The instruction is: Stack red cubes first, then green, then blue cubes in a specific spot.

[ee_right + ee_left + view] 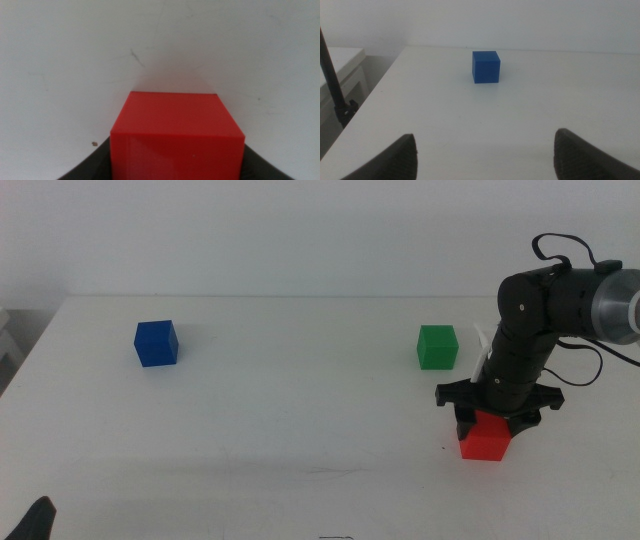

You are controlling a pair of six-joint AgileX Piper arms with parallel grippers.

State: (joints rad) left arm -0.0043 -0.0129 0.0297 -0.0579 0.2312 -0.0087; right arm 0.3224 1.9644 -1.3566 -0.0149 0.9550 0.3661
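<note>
Right gripper: the right gripper (487,423) is down at the table (300,410) on the right side, its jaws set on either flank of the red cube (485,440); the right wrist view shows the red cube (177,135) filling the gap between the dark jaws, so it reads as clamped on the cube.
Why held so: red goes first in the stack, so this cube is the one in hand; a grip low on its sides leaves the top face free for the next cube.
Red cube: near the table's front right, touching or just above the surface; which, I cannot tell.
Green cube: the green cube (437,346) sits on the table just behind the right arm, apart from the red one, untouched and within that arm's easy reach for the second layer.
Blue cube: the blue cube (156,343) rests far to the left, well apart from the other two; it is last in the order.
Left gripper: the left gripper (485,155) waits near the front left edge with jaws spread wide, empty, looking at the blue cube (485,66), likely because that cube lies on its side.
Stacking spot: unmarked; nothing is stacked yet.
</note>
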